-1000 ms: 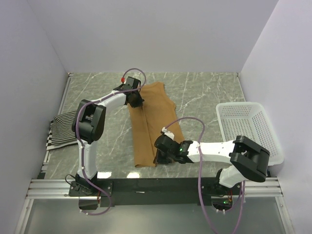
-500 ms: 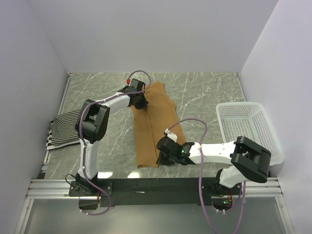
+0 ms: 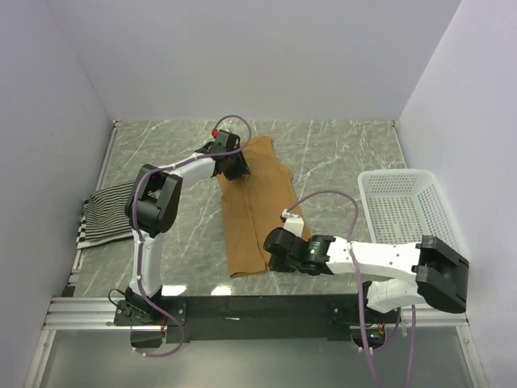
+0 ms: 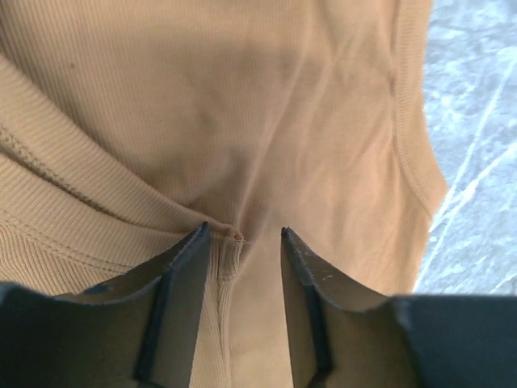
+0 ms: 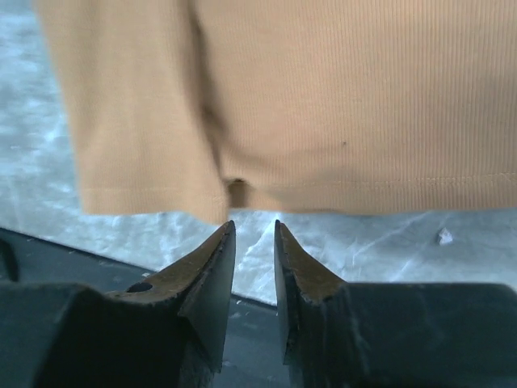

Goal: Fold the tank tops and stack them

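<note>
The plain tan-brown tank top lies lengthwise in the middle of the table, its left side folded over. My left gripper rests on its far left corner. In the left wrist view the jaws stand apart over the ribbed tan cloth, with a small ridge of cloth by the left finger. My right gripper is at the near hem. In the right wrist view it is slightly parted and empty, just short of the hem. A striped pile lies at the left edge; I cannot tell one striped top from two.
A white plastic mesh basket stands at the right edge of the table. The black front rail runs just in front of my right gripper. Grey walls close in the table on the left, back and right.
The left side of the tan top was already folded over. My left gripper moved right along the far edge. My right gripper moved right and back off the hem, letting it go.
</note>
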### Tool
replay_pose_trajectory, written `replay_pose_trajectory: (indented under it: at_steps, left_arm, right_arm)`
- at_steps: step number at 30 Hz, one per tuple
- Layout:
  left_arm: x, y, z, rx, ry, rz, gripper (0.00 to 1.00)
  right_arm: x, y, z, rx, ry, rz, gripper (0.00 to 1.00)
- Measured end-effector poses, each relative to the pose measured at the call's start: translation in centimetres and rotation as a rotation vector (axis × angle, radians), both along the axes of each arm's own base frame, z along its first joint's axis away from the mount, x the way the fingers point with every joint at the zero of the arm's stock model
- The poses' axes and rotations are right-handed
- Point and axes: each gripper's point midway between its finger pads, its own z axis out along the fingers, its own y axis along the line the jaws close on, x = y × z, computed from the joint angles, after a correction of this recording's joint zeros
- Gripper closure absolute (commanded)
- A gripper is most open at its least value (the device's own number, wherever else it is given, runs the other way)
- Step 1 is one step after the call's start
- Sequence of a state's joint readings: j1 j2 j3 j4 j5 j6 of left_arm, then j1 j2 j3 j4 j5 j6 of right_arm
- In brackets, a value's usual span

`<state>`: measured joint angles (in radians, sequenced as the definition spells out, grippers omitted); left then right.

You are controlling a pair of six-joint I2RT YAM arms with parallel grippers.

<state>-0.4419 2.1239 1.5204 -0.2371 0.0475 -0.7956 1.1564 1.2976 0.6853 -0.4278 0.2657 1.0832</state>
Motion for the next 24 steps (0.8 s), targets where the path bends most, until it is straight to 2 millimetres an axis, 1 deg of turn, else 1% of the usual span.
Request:
replay_pose_trajectory:
  at_steps: [2, 4, 5, 6, 7, 8, 10, 12, 13, 15, 17, 20, 23, 24]
  left_arm:
    - [0.3, 0.1, 0.7, -0.005, -0.018, 0.0, 0.54]
    - [0.6, 0.4, 1.9, -0.008, -0.041, 0.012, 0.58]
    - [0.8, 0.6, 2.7, -0.009, -0.057, 0.027, 0.62]
    - [1.0, 1.0, 3.5, -0.007, -0.071, 0.047, 0.68]
    - [1.0, 1.6, 4.4, -0.005, -0.085, 0.074, 0.71]
    - [1.0, 2.4, 5.4, 0.0, -0.099, 0.105, 0.77]
    - [1.1, 4.0, 7.0, 0.012, -0.13, 0.172, 0.81]
    - [1.0, 5.6, 7.8, 0.02, -0.145, 0.225, 0.89]
    - [1.0, 6.2, 7.8, 0.024, -0.142, 0.245, 0.9]
    - [1.1, 7.4, 7.0, 0.042, -0.125, 0.276, 0.94]
    - [1.4, 8.2, 5.3, 0.065, -0.097, 0.292, 0.94]
    - [1.2, 8.8, 1.8, 0.105, -0.033, 0.296, 0.96]
    - [0.8, 9.1, -1.9, 0.152, 0.035, 0.291, 0.96]
    - [1.4, 8.9, -1.5, 0.152, 0.023, 0.283, 0.96]
  right_arm:
    - [0.3, 0.4, 1.4, -0.005, -0.035, 0.011, 0.67]
    - [0.7, 1.2, 2.8, -0.001, -0.068, 0.03, 0.67]
    - [1.0, 1.7, 3.5, 0.0, -0.086, 0.045, 0.67]
    - [1.2, 2.5, 4.2, 0.006, -0.102, 0.06, 0.67]
    - [1.4, 3.1, 4.6, 0.005, -0.114, 0.079, 0.68]
    - [1.8, 4.1, 5.1, 0.0, -0.129, 0.104, 0.68]
    - [2.1, 5.1, 5.1, -0.016, -0.142, 0.14, 0.68]
    - [2.4, 6.4, 4.5, -0.041, -0.145, 0.184, 0.68]
    - [2.5, 6.8, 4.0, -0.059, -0.144, 0.205, 0.69]
    - [2.7, 7.5, 2.9, -0.097, -0.139, 0.244, 0.69]
    - [2.8, 7.9, 1.7, -0.132, -0.132, 0.275, 0.69]
    - [2.6, 7.9, 0.1, -0.174, -0.113, 0.312, 0.69]
    - [2.2, 8.0, -1.0, -0.195, -0.094, 0.345, 0.69]
    - [1.9, 8.1, -1.2, -0.196, -0.088, 0.356, 0.69]
